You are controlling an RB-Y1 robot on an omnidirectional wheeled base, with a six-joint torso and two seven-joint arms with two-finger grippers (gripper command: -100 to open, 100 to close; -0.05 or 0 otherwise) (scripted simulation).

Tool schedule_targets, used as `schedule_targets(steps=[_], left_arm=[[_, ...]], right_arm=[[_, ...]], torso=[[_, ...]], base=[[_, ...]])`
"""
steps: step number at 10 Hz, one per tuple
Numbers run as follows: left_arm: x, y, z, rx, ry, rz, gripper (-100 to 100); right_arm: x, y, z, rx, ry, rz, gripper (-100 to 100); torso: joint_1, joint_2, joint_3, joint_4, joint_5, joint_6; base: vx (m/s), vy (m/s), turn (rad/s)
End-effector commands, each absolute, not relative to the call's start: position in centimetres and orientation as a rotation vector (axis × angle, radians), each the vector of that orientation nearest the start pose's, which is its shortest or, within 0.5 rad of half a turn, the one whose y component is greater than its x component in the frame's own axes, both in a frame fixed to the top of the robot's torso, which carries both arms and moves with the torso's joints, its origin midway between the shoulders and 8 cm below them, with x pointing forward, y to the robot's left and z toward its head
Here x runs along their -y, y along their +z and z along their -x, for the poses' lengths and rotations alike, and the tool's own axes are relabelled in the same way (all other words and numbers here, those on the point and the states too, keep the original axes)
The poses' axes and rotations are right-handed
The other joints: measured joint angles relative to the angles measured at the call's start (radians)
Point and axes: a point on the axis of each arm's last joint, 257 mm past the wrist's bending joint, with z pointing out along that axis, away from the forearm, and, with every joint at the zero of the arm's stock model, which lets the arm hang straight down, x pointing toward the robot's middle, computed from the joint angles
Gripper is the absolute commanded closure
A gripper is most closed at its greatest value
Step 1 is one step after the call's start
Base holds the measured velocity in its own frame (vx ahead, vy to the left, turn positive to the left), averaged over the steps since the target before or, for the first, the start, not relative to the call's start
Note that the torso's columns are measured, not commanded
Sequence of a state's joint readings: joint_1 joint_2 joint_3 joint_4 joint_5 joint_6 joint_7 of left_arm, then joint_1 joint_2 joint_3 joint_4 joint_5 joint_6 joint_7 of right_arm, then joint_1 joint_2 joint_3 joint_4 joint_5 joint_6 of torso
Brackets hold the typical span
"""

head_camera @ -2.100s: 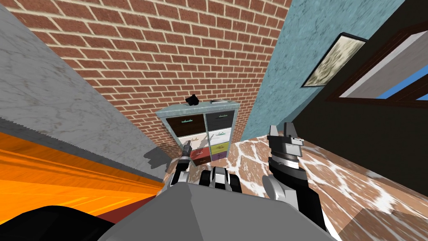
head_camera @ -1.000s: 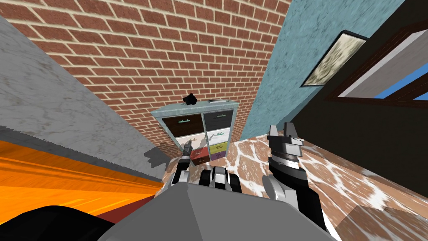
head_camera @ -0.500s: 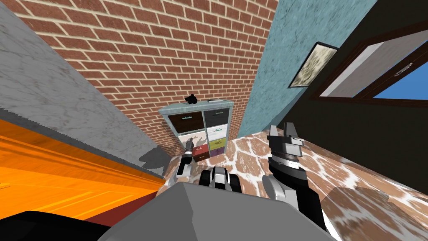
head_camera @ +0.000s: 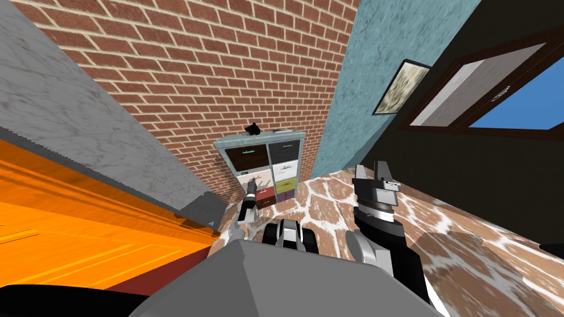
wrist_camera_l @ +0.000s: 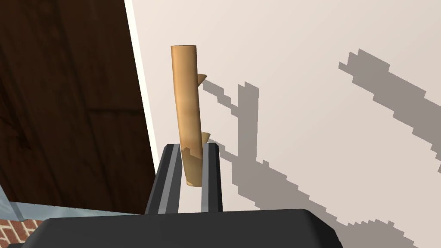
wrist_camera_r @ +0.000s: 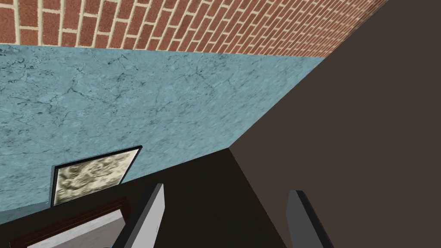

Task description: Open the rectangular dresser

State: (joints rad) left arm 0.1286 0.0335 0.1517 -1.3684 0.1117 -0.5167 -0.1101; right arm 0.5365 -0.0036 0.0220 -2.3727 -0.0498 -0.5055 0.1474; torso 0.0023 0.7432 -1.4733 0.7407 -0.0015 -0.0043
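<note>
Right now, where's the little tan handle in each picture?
Left wrist view: the tan handle rises between the shut fingers of the left gripper, against the white drawer front.
Head view: tiny, at the left gripper's tip, on the dresser.
Right wrist view: the right gripper, open, is held away from the dresser.
Shared landmark: the white drawer front.

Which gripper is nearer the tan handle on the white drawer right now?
Left. The left gripper is shut on the tan handle, pressing its sides near one end. The right gripper stands open, apart from the dresser, off to its right.
</note>
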Motion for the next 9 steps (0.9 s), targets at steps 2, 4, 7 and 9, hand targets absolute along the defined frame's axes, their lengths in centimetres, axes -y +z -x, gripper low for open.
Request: schedule_targets(steps=[2,4,7,9], left_arm=[[-34.3,-24.5,-49.3,-0.913,-1.053,1.108,100],[-34.2,-24.2,-50.6,-0.907,-1.048,1.111,100],[-34.1,-24.2,-52.9,-0.903,-1.031,1.127,100],[-33.8,-24.5,-52.7,-0.914,-1.033,1.14,100]], right_arm=[[27.7,5.5,-32.1,-0.574,1.22,-0.584,0],[27.7,5.5,-32.1,-0.574,1.22,-0.584,0],[27.7,5.5,-32.1,-0.574,1.22,-0.584,0],[27.7,5.5,-32.1,-0.574,1.22,-0.584,0]], torso=[[-0.002,0.001,0.001,0.001,-0.001,0.0],[-0.003,0.001,0.001,0.001,-0.001,0.002],[-0.006,0.001,0.001,0.004,-0.003,0.002],[-0.007,0.003,0.002,0.006,-0.004,0.002]], base=[[-0.128,-0.008,-0.04],[-0.135,-0.004,-0.039],[-0.137,0.002,-0.051],[-0.087,-0.006,-0.023]])
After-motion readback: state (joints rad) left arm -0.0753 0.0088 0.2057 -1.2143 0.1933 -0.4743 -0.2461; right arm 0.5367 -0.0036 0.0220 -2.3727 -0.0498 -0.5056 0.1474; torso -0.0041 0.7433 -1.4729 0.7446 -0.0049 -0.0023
